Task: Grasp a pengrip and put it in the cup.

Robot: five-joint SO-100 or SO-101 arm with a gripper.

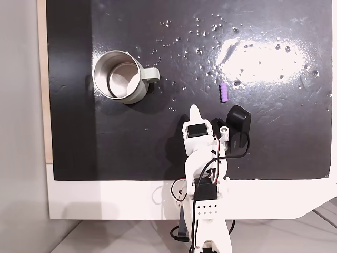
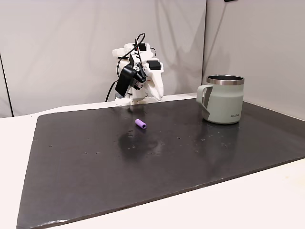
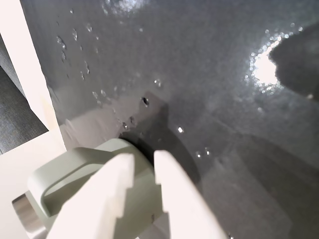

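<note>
Fixed views give the layout: a black mat (image 1: 263,153) lies on a white tabletop (image 1: 105,200), its surface glossy and speckled with small marks; seen from above, the cup (image 1: 120,76) stands upright at the mat's upper left, steel inside showing, handle turned to the right; the pengrip (image 1: 224,92) lies flat on the mat well to the right of the cup, near a bright glare patch, touching nothing; in the side-on fixed view the pengrip (image 2: 140,124) lies just in front of the arm's base, well apart from the cup (image 2: 222,99) at the right, whose handle faces left there; the arm is folded back over its base at the mat's near edge in the view from above, with the jaws (image 1: 195,110) pointing up the picture between cup and pengrip and clear of both; wrist view has the jaws (image 3: 143,164) nearly closed, a narrow gap between the two white fingers (image 3: 172,194) and nothing held; behind them the cup (image 3: 70,174) shows at the lower left, handle toward the camera.
</note>
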